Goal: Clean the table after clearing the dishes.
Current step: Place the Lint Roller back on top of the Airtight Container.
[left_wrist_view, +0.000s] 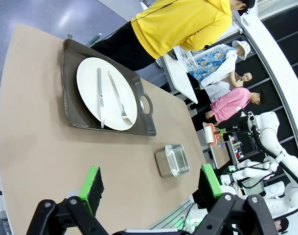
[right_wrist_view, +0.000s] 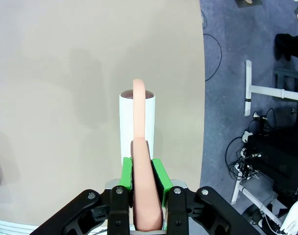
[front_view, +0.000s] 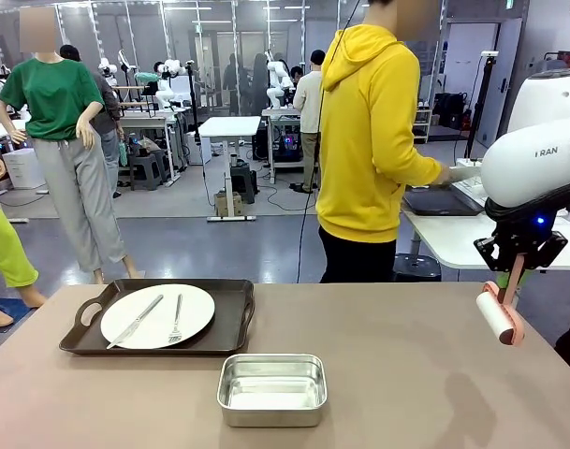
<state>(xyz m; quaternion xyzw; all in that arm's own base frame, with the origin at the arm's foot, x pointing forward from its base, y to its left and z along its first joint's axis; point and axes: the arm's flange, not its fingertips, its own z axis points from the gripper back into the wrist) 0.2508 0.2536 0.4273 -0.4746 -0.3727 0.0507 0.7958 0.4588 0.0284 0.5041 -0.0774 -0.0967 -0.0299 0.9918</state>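
At the right of the front view, the right gripper point(front_view: 517, 257) pinches the pink handle of a lint roller point(front_view: 498, 316). The roller's white drum hangs over the table point(front_view: 406, 374) near its right edge. The tray point(front_view: 236, 323) with plate point(front_view: 198, 309), knife point(front_view: 135, 323) and fork point(front_view: 176, 320) lies well apart at centre left, with a steel pan point(front_view: 271, 359) just below it. In the left wrist view, the left gripper point(left_wrist_view: 149, 182) is spread wide at the bottom, with the tray at upper left.
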